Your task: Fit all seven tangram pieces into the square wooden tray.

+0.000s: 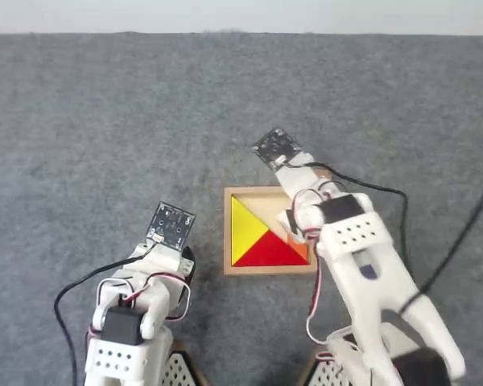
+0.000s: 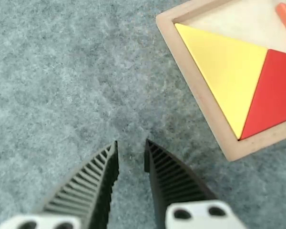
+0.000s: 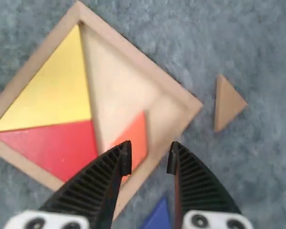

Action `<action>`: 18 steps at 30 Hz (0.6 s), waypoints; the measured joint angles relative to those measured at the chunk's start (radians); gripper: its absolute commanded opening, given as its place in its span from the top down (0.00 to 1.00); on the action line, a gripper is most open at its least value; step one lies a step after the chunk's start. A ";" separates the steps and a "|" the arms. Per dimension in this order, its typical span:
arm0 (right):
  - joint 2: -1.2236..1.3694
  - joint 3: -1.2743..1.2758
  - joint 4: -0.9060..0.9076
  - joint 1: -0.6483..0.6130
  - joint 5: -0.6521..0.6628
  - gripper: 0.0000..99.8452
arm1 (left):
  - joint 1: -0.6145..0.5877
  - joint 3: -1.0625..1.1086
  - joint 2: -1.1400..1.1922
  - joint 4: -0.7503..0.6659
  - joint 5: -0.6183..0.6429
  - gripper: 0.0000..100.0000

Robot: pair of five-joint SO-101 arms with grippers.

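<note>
The square wooden tray (image 1: 227, 233) lies on the grey carpet. It holds a large yellow triangle (image 1: 245, 227), a large red triangle (image 1: 272, 251) and a smaller orange piece (image 3: 136, 138). My right gripper (image 3: 149, 155) hovers open over the tray's rim (image 3: 131, 52), one finger above the orange piece, nothing between the fingers. A tan triangle (image 3: 227, 102) and a blue piece (image 3: 157, 215) lie on the carpet just outside the tray. My left gripper (image 2: 131, 147) is open over bare carpet, beside the tray's corner (image 2: 200, 95), with the yellow triangle (image 2: 229, 67) and red triangle (image 2: 276, 90) close by.
The right arm (image 1: 346, 233) covers the tray's right side in the high view, and its black cable (image 1: 459, 233) runs off to the right. The left arm (image 1: 145, 297) stands at the lower left. Open carpet stretches behind and to the left of the tray.
</note>
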 measured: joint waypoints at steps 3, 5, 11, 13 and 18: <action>-0.058 0.002 0.074 0.049 0.000 0.85 | 0.000 0.000 0.000 0.000 0.000 0.91; -0.080 0.009 0.106 0.100 0.011 0.85 | 0.000 0.000 0.000 0.000 0.000 0.91; -0.087 0.009 0.144 0.292 0.118 0.85 | 0.000 0.000 0.000 0.000 0.000 0.91; -0.087 0.009 0.144 0.331 0.157 0.85 | 0.000 0.000 0.000 0.000 0.000 0.91; -0.031 -0.008 0.141 0.345 0.196 0.85 | 0.000 0.000 0.000 0.000 0.000 0.91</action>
